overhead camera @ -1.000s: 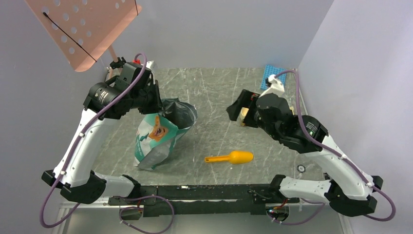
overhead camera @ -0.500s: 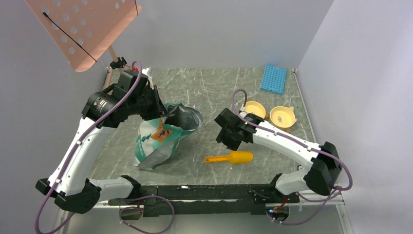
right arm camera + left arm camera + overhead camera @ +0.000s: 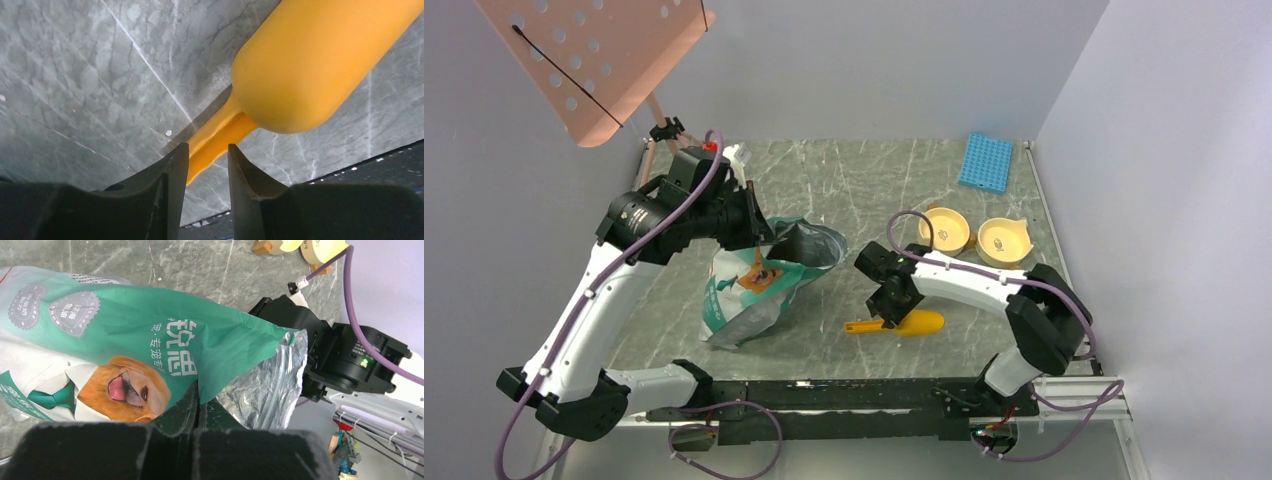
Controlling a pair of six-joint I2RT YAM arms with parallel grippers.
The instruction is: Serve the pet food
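Orange scoop (image 3: 904, 323) is lying nearest, its handle being pinched by the right gripper (image 3: 208, 150), apparently for lifting. Beyond, the left gripper (image 3: 752, 222), pressed together on the bag (image 3: 749, 290) rim, is holding its mouth agape; the kibble is not showing, presumably inside. Bowls (image 3: 948, 230) are waiting at the right.

We look down on a grey-green marbled table top (image 3: 864, 180) streaked with pale veins, boxed in by plain, pale lilac walls (image 3: 874, 70) at the back and on both sides. A pink board (image 3: 604, 50) with round holes leans in at upper left. The light is soft and even.
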